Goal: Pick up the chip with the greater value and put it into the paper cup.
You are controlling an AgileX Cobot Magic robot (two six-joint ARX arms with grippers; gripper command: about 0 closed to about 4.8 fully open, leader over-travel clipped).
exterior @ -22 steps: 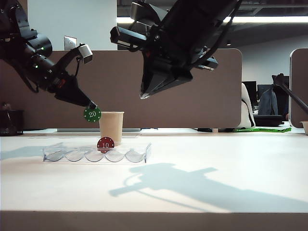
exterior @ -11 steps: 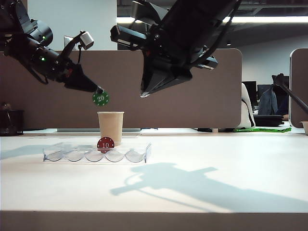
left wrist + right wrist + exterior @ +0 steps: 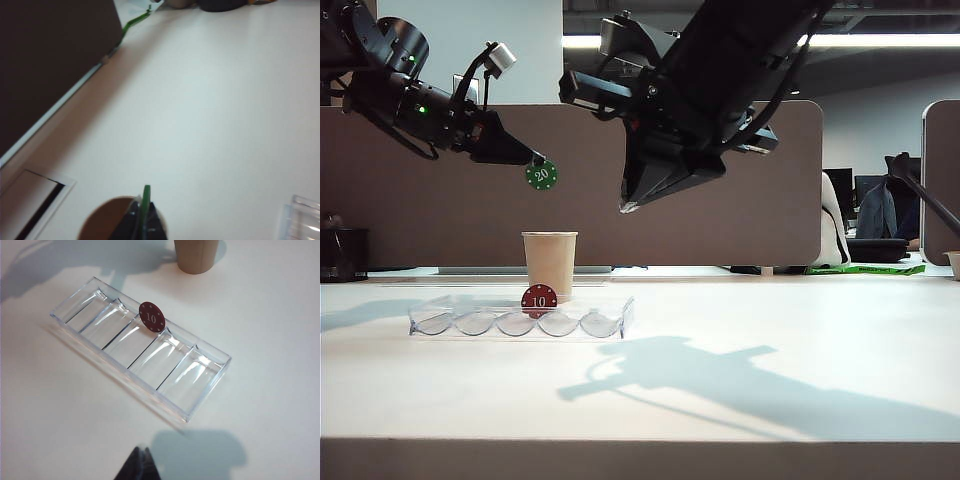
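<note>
Green 20 chip (image 3: 542,176) is pinched edge-on in my left gripper (image 3: 534,164), high over the paper cup (image 3: 550,262), slightly toward its left rim. Right gripper (image 3: 628,207) hangs mid-air w/ tips together, empty, above the tray (image 3: 616,316) w/ red 10 chip (image 3: 539,299). Risk: dropping from this high, chip could clip the rim and bounce out.

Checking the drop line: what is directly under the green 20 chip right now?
The paper cup stands below the green 20 chip, which the left tool holds. The left wrist view shows the cup's opening, partly covered by the tool; its inside is partly seen.
</note>
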